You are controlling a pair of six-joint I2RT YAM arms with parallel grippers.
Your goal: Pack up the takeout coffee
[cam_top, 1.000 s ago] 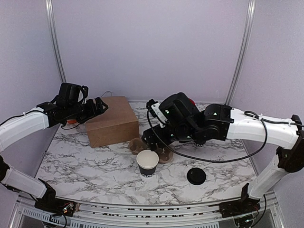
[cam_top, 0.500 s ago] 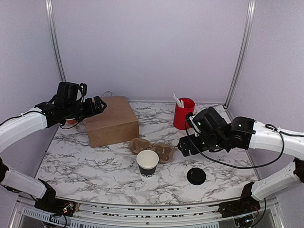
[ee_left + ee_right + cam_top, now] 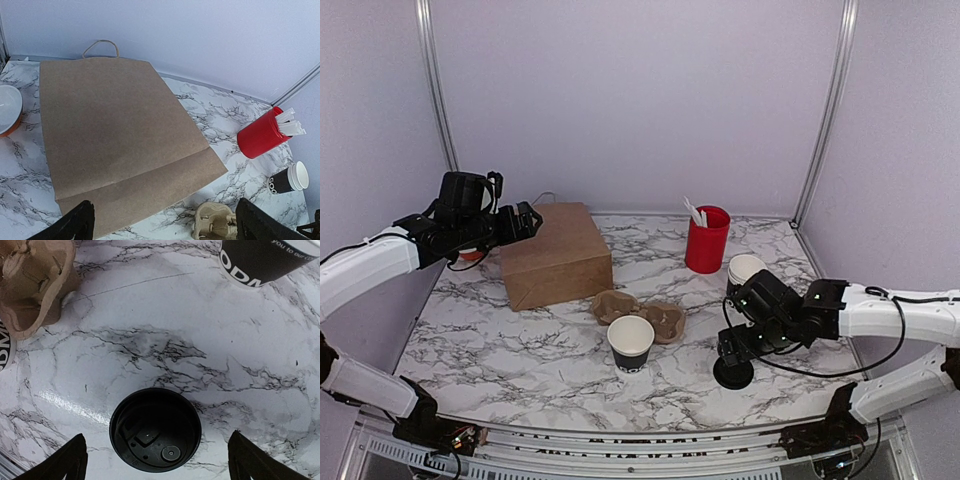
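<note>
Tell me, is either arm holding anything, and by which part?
Nothing is held. The right gripper hangs open over the loose black lid; the left gripper is open above the paper bag.

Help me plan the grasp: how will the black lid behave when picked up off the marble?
The black lid is thin plastic lying flat, so it is probably very light and may flex if squeezed across its rim. The marble table looks glossy, so the lid could slide when nudged. Being flat, it seems unlikely to tip.

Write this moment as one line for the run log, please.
left gripper: open, above paper bag | right gripper: open, above lid on table | cup: upright, lidless, beside carrier | packed: no
</note>
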